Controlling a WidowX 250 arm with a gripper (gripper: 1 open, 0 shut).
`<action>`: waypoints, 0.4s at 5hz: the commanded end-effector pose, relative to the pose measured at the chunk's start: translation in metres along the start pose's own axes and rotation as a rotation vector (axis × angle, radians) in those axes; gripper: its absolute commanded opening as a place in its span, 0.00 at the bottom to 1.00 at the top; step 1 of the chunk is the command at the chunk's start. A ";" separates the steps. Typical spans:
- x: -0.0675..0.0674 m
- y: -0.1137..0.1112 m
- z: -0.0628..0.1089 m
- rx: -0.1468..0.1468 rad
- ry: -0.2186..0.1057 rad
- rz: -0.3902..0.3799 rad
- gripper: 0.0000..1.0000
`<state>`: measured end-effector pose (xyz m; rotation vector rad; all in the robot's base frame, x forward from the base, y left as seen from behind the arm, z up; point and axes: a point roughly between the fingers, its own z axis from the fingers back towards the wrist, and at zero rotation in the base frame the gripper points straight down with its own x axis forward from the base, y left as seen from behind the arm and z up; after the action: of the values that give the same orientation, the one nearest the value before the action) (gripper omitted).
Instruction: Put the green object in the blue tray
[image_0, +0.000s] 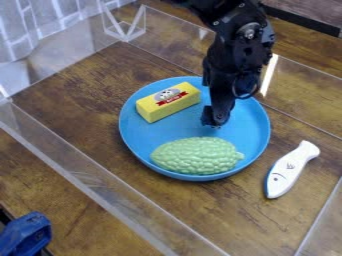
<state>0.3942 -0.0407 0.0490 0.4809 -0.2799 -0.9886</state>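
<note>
Gripper, jaws wide & holding nothing, points down into blue tray, tips just above its floor. Green object lies in tray just below-left of tips; yellow block to their left. White fish toy on table, lower right.

blue tray: 1 | green object: 1 | yellow block: 1 | white object: 1

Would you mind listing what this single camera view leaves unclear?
- Gripper: dark fingertips over the blue tray; whether they touch it is unclear.
- Yellow block label: too small to read.
- Blue item: cut off by the bottom-left corner.
- Arm: top edge cuts it off.
</note>
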 end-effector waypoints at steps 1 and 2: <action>0.013 0.014 0.011 0.041 -0.054 -0.002 1.00; 0.013 0.018 0.008 0.035 -0.060 -0.015 1.00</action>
<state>0.4007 -0.0464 0.0470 0.4707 -0.2946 -1.0321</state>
